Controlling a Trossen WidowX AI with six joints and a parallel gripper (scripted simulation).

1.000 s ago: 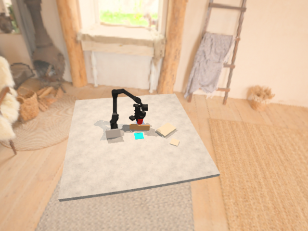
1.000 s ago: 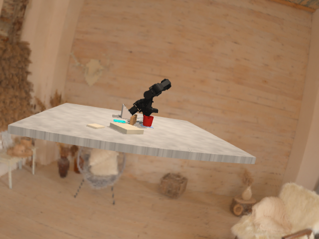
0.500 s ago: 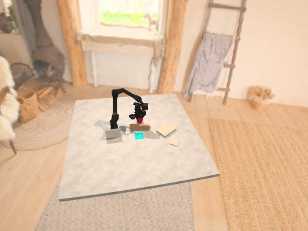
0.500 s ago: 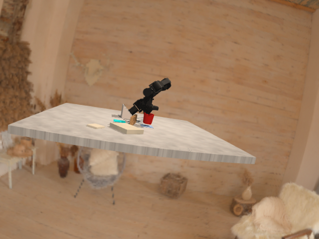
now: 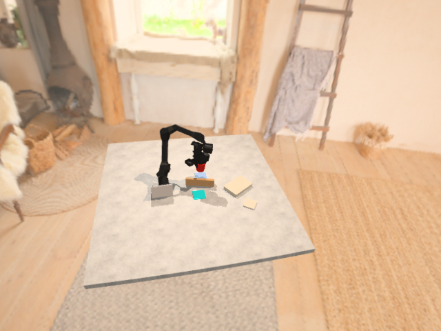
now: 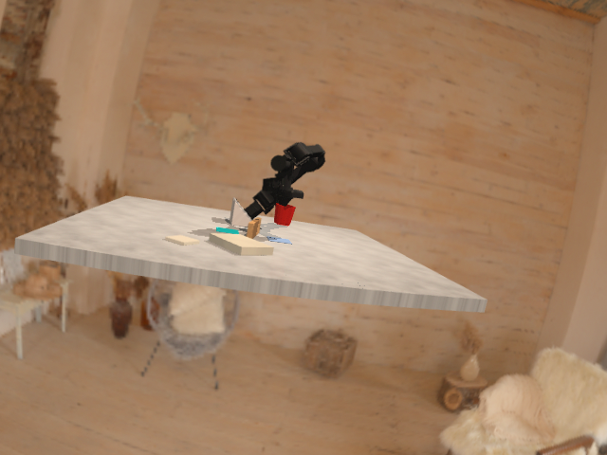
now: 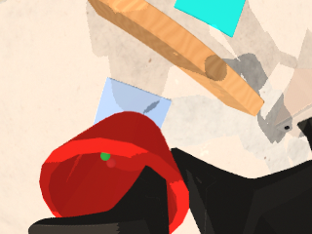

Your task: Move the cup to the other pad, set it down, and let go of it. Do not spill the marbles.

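Note:
The red cup (image 5: 200, 167) (image 6: 284, 215) (image 7: 132, 128) hangs nearly upright in the air above the blue pad (image 5: 200, 175) (image 6: 281, 241) (image 7: 103, 108). My gripper (image 5: 200, 163) (image 6: 286, 202) (image 7: 166, 155) is shut on the cup's wall, with one finger inside the cup and the other outside. In the wrist view a green marble (image 7: 105, 156) and a red marble (image 7: 111, 163) show inside the cup; a finger and the rim hide part of its inside. The teal pad (image 5: 198, 194) (image 6: 227, 229) (image 7: 214, 12) lies bare beyond the wooden bar.
The upright wooden bar (image 5: 200, 183) (image 6: 252, 228) (image 7: 185, 54) stands between the pads. A large cream block (image 5: 238, 185) (image 6: 240, 244) and a small cream tile (image 5: 249, 203) (image 6: 181, 240) lie to one side. A grey panel (image 5: 162, 191) (image 6: 237, 213) stands near the arm's base.

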